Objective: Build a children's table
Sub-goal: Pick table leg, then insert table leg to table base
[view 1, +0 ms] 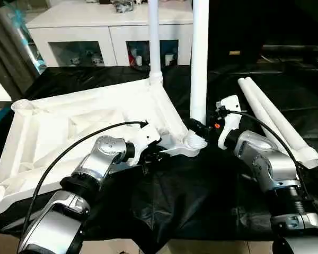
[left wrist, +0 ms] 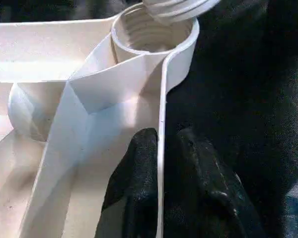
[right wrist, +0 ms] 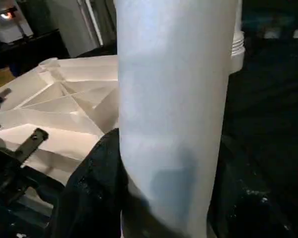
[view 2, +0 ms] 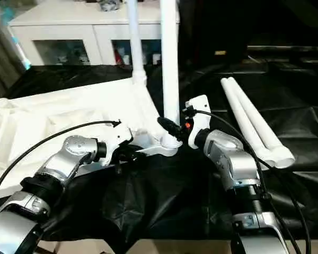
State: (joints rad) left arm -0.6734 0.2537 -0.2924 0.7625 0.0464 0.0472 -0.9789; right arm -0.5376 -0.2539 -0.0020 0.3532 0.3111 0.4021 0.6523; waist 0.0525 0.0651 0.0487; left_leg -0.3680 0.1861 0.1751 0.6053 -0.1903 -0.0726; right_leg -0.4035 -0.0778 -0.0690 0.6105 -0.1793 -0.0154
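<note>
The children's table [view 1: 69, 127] lies upside down on the black-draped worktop [view 1: 201, 201], one leg [view 1: 155, 37] already standing. It looks light, stiff and slick, so we grip thin edges and tube bases. Our left claw [left wrist: 161, 183] straddles the rim wall near the corner socket [left wrist: 149, 34]. Our right claw [view 1: 199, 126], forearm angled inward, pinches the second leg [view 1: 199, 58] low, upright over that socket.

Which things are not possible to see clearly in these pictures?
- Tops of both standing legs: cut off by the head views' upper edge.
- Thread engagement in the near socket: leg end cropped in the left wrist view.
- Cabinet contents: too small.
- Right gripper's far fingertip: behind the leg.
</note>
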